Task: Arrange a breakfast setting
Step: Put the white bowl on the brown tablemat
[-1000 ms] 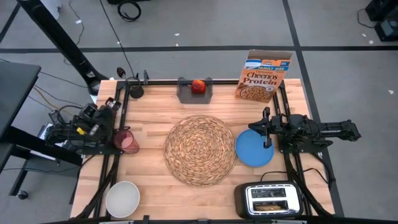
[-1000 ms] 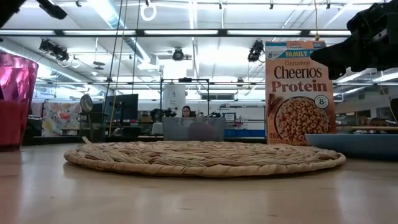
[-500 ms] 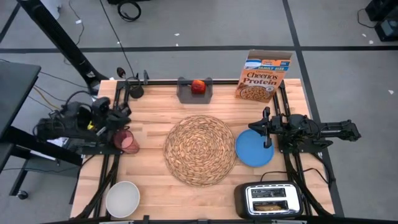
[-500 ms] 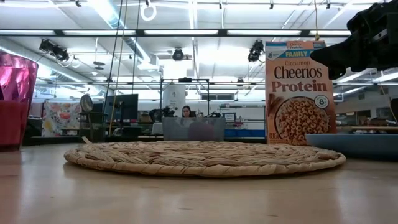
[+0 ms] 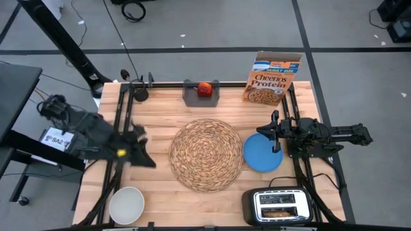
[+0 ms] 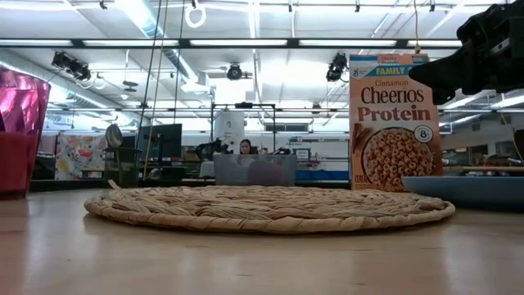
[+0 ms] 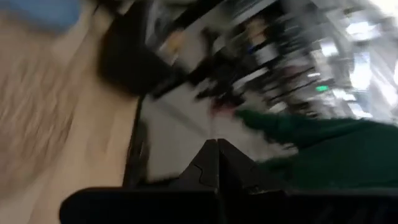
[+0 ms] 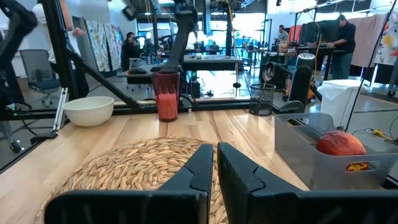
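The left end effector sits at nine o'clock of the woven straw placemat, fingers pressed together; the clenched right end effector hovers over the blue plate.

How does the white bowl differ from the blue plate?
The white bowl is deep with raised walls; the blue plate is flat. The bowl sits at the table's front left corner, apart from the straw mat; the plate lies right beside the mat. Both are round and empty.
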Available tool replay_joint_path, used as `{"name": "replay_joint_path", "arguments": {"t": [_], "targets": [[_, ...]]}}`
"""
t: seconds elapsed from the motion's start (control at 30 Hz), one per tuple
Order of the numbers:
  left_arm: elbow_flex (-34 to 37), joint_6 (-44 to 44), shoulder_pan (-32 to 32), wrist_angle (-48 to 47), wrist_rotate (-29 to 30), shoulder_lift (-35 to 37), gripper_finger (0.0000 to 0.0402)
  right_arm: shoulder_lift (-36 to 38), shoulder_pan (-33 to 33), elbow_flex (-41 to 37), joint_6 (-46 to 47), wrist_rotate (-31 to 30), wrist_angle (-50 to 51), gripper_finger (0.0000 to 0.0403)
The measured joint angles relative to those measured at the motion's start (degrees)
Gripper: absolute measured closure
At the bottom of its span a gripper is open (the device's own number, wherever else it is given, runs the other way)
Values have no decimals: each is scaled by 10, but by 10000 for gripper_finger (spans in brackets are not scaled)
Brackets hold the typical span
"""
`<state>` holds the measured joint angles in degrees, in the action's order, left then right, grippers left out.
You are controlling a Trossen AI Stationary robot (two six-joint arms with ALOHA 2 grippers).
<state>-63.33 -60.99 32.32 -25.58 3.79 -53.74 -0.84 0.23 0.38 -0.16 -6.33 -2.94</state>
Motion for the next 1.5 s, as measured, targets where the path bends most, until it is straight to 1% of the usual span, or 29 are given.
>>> {"name": "replay_joint_path", "arguments": {"t": [0.1, 0.2, 0.23, 0.33, 0.4, 0.47, 0.53, 0.6, 0.67, 0.73, 0.8, 0.83, 0.93, 1.03, 1.13, 1.3, 1.37, 1.5], "targets": [[-75, -113, 51, -109, 33, -79, 400, 0, 0, 0, 0, 0, 0, 369], [-144, -245, 94, -207, 34, -152, 400, 0, 0, 0, 0, 0, 0, 369], [-167, -288, 107, -235, 32, -175, 401, 0, 0, 0, 0, 0, 0, 369], [-224, -393, 138, -314, -6, -233, 401, 0, -2, 0, 0, -5, -21, 369], [-245, -444, 157, -357, -28, -265, 400, 0, -3, 0, 0, -11, -52, 369], [-251, -472, 174, -379, -45, -290, 395, 0, -3, 0, 20, -11, -94, 369], [-252, -496, 189, -382, -49, -310, 384, 0, -2, 0, 84, -1, -133, 369], [-252, -526, 203, -408, -52, -330, 368, 0, -2, 0, 147, 4, -176, 369], [-252, -545, 214, -415, -55, -348, 347, 0, -2, 0, 191, -14, -219, 369], [-252, -568, 226, -443, -55, -364, 318, 0, -2, 0, 235, -33, -261, 369], [-252, -573, 235, -454, -57, -379, 284, -4, -2, 1, 257, -50, -272, 369], [-252, -574, 238, -462, -64, -387, 266, -6, -2, 1, 260, -47, -267, 369], [-252, -568, 238, -461, -93, -415, 217, -25, 6, 8, 265, -1, -259, 369], [-252, -557, 237, -455, -99, -443, 185, -63, 28, 53, 265, 15, -237, 369], [-252, -555, 237, -447, -100, -470, 173, -115, 52, 121, 233, 15, -178, 369], [-252, -554, 238, -418, -115, -508, 171, -219, 73, 243, 192, 15, -77, 369], [-252, -553, 237, -413, -116, -522, 171, -261, 78, 282, 172, 18, -58, 369], [-252, -539, 228, -404, -116, -545, 171, -329, 86, 346, 119, 29, -59, 369]]}}
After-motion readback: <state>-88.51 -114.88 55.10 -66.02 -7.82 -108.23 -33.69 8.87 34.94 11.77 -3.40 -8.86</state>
